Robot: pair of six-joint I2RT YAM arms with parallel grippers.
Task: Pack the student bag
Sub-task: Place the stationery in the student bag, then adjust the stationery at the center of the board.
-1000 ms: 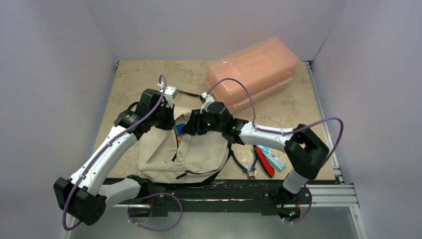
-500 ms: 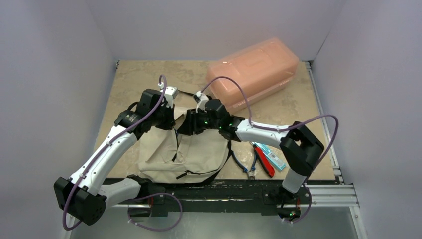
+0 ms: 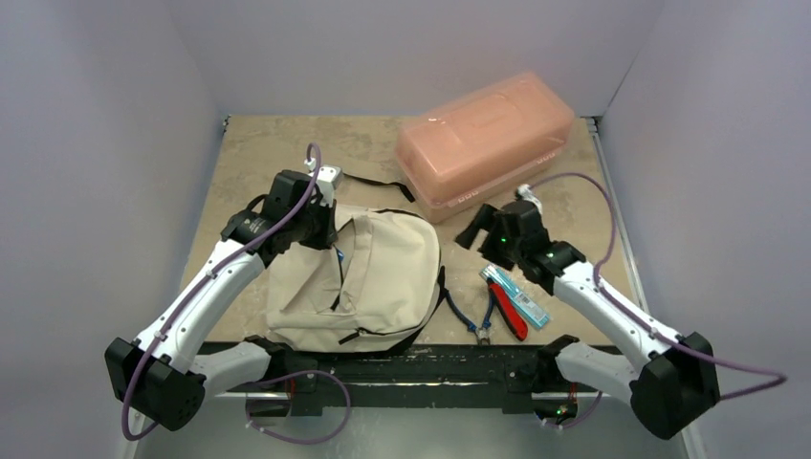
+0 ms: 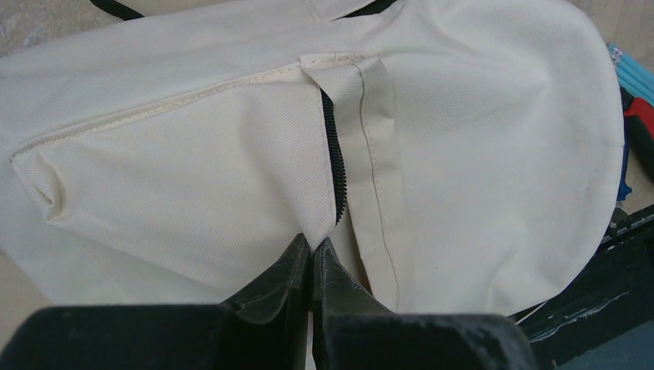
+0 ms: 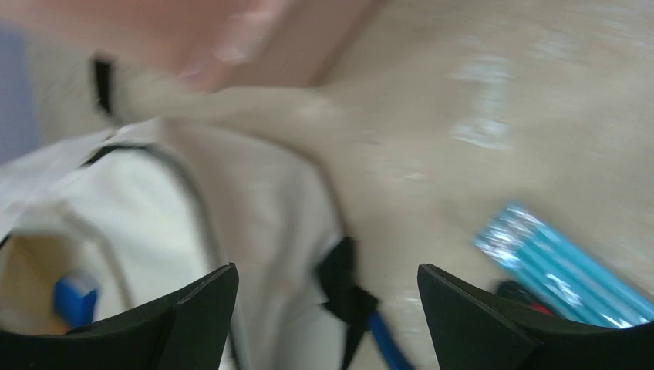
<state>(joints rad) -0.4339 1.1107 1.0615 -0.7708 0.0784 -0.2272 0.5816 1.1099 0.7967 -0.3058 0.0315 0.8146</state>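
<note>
A translucent pink box (image 3: 483,143) sat at the far side of the desk (image 3: 277,153). Red- and blue-handled pliers (image 3: 505,320) and a teal packet (image 3: 516,298) lay just right of the student bag (image 3: 383,277), which rested near centre-left. The left pincer (image 4: 311,258) was clamped on the bag's fabric beside the black zip (image 4: 334,169). The right pincer (image 5: 325,268) hung wide open and empty. Something blue (image 5: 73,297) showed inside the bag's opening.
</note>
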